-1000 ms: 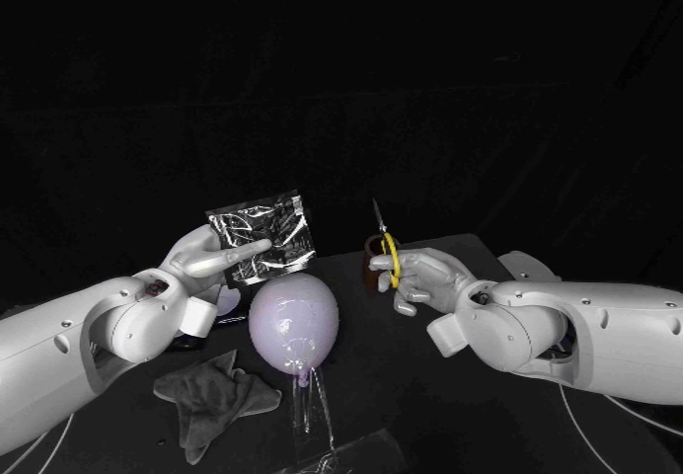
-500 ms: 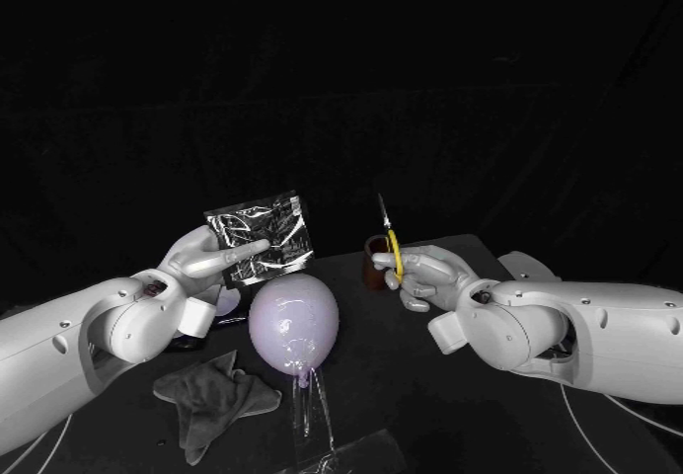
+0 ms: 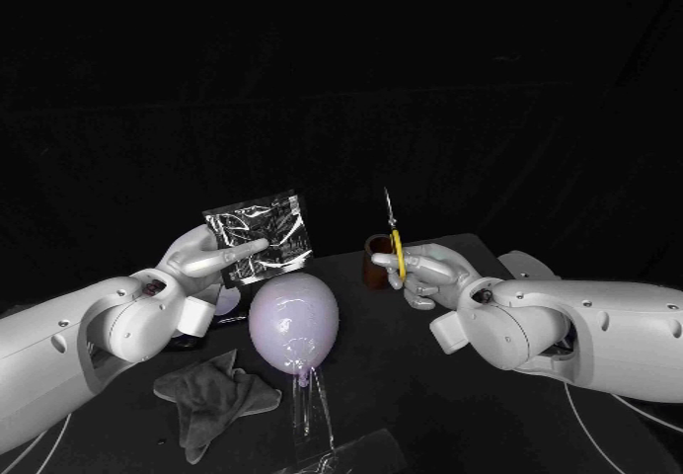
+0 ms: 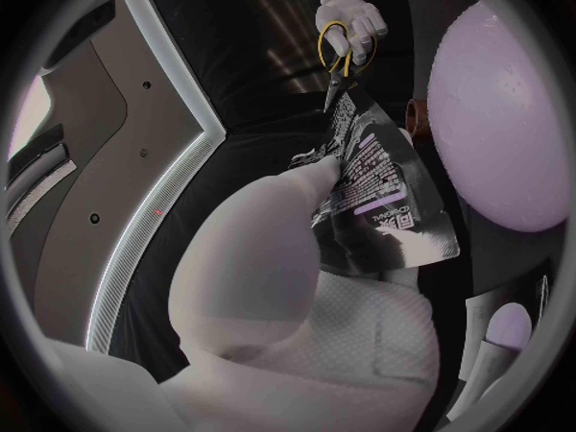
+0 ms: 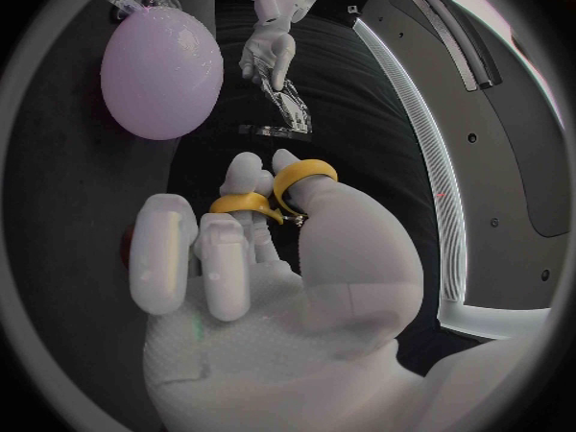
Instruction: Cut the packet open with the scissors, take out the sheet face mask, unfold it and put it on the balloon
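My left hand (image 3: 213, 259) holds a shiny dark foil packet (image 3: 261, 237) upright above the table, at the left of the head view. The left wrist view has the packet (image 4: 378, 197) close up, with printed text on it. A pale lilac balloon (image 3: 295, 321) stands on a clear stand just below the packet. My right hand (image 3: 417, 274) grips yellow-handled scissors (image 3: 392, 237), blades pointing up, a little to the right of the packet and apart from it. In the right wrist view the yellow handles (image 5: 274, 194) sit around my fingers, with the packet (image 5: 283, 115) and balloon (image 5: 162, 60) beyond.
A crumpled grey cloth (image 3: 213, 395) lies on the black table (image 3: 413, 395) at the front left. Clear film (image 3: 348, 456) lies near the front edge. A small brown cup (image 3: 376, 274) stands behind my right hand. Purple-and-white items (image 3: 211, 308) sit by my left wrist.
My right hand has closed slightly more on the scissors and shifted them a little. The left hand and packet stay still.
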Robot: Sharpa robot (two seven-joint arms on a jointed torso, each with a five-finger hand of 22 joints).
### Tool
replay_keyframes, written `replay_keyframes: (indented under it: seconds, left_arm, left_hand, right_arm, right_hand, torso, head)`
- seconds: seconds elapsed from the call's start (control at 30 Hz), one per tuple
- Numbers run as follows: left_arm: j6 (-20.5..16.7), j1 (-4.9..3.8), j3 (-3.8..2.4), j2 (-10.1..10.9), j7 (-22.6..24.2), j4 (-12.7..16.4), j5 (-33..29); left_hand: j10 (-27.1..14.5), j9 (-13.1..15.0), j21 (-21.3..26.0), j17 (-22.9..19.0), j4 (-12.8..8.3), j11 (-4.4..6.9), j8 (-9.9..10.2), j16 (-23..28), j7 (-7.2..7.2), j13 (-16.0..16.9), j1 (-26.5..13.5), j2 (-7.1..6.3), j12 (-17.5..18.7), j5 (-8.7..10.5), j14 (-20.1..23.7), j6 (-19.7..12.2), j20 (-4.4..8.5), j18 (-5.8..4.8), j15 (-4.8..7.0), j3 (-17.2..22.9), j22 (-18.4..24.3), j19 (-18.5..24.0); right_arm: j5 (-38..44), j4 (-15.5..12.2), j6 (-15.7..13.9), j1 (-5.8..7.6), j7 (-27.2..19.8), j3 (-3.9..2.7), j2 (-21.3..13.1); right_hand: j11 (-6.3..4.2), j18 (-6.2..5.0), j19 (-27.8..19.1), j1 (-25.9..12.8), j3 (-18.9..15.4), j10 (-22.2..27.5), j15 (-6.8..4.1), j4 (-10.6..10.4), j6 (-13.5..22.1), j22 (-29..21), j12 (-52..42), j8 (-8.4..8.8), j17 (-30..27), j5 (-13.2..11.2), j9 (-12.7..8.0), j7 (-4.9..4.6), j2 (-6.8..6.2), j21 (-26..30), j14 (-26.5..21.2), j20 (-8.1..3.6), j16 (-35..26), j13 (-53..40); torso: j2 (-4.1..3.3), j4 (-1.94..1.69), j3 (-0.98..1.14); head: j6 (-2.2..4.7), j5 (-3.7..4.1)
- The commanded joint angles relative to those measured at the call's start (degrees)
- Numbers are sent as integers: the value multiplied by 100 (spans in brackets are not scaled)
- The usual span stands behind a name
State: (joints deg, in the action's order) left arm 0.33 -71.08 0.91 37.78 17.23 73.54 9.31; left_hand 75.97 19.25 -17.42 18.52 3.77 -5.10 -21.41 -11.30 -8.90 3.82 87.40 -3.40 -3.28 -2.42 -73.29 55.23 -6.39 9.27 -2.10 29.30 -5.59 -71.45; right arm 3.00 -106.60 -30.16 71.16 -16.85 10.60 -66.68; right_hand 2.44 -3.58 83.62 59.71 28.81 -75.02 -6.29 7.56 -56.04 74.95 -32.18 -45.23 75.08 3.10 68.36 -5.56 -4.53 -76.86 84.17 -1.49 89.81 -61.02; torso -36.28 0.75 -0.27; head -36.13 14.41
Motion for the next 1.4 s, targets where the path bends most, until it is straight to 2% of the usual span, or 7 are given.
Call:
replay_keyframes:
  seconds: [0.03, 0.4, 0.57, 0.8, 1.17, 1.33, 1.4]
  left_arm:
    - [-3, -8, -6, -4, 28, 6, -65]
    - [46, -8, -6, -13, 4, 40, -177]
    - [109, -9, -6, -26, -30, 68, -243]
    - [226, -11, -6, -44, -61, 105, -301]
    - [323, -13, -7, -58, -68, 122, -345]
    - [337, -14, -7, -55, -72, 130, -351]
    - [338, -14, -7, -55, -73, 131, -352]
  left_hand:
    - [24, 689, -13, 12, -39, 3, -21, 30, -34, 1, -10, 46, -31, -32, -3, 5, 10, 100, 28, 4, 8, -3]
    - [22, 694, -13, 15, -43, 3, -21, 31, -34, 1, -9, 45, -32, -33, -1, 3, 10, 100, 28, 5, 8, -3]
    - [21, 696, -13, 16, -44, 3, -21, 32, -34, 0, -9, 46, -32, -33, -1, 2, 10, 100, 28, 7, 8, -3]
    - [20, 697, -13, 17, -45, 3, -20, 32, -35, 0, -8, 47, -31, -33, 0, 1, 10, 101, 28, 8, 8, -3]
    - [17, 702, -13, 20, -46, 1, -19, 34, -36, 0, -10, 49, -31, -33, 2, -2, 10, 100, 27, 10, 8, -2]
    - [17, 702, -13, 20, -46, 1, -19, 34, -36, 0, -10, 49, -31, -33, 2, -2, 10, 100, 27, 10, 8, -2]
    - [17, 704, -14, 21, -47, 1, -19, 35, -36, 0, -12, 49, -32, -33, 3, -4, 9, 99, 26, 11, 8, -1]
  right_arm:
    - [394, -6, 304, 3, 174, -5, -4]
    - [506, -75, 1189, 4, 80, -5, 81]
    - [554, -102, 1249, 7, 146, -5, 165]
    - [825, -107, 1530, 32, 579, -5, 270]
    - [1221, -151, 1315, 43, 852, -6, 396]
    - [1231, -193, 876, 43, 945, -6, 415]
    - [1230, -195, 747, 43, 975, -6, 423]
  right_hand:
    - [-1010, 184, 289, -420, -266, -1498, -338, -483, -3396, 1275, -5782, -4477, 1492, -26, 2164, 1013, 288, -512, 583, -128, 19, -2898]
    - [-992, 68, 19, -669, 299, -1498, -331, -934, -2727, 1108, -5782, -3854, 1492, -29, 1856, 990, 1341, 50, 583, -132, 19, -2898]
    - [-652, 122, 102, -931, 467, -1498, -76, -996, 582, 1158, -5782, 984, 1492, -4, -809, 515, 1448, -123, 583, 7, 19, -2898]
    - [-303, 170, 184, -759, 217, -1498, 214, -283, 792, 1208, -5782, 2007, 1492, -43, -1584, 139, 59, -294, 583, 189, 19, -2898]
    - [-377, -4, -149, -753, -488, -845, 155, -573, -258, 989, -2920, 2670, 1240, -32, -2318, 244, -436, 421, 522, 338, -111, -1505]
    - [-729, -218, -581, -94, -401, -1318, -63, -295, -979, 672, -4355, 1484, 726, 483, -1126, 627, -355, 1359, 392, 101, -433, -2160]
    - [-923, -322, -891, 104, -202, -1290, -195, -143, -2749, 341, -4212, -3391, 303, 755, 1793, 785, -299, 2146, 291, 43, -759, -2093]
  torso:
    - [-2, 0, -3]
    - [0, 5, 2]
    - [3, 9, 5]
    - [-7, 4, 4]
    - [1, 4, 2]
    - [-3, 5, 4]
    - [-4, 3, 4]
  head:
    - [-5, 1]
    - [25, -44]
    - [43, -84]
    - [49, -102]
    - [61, -105]
    - [67, -102]
    - [63, -94]
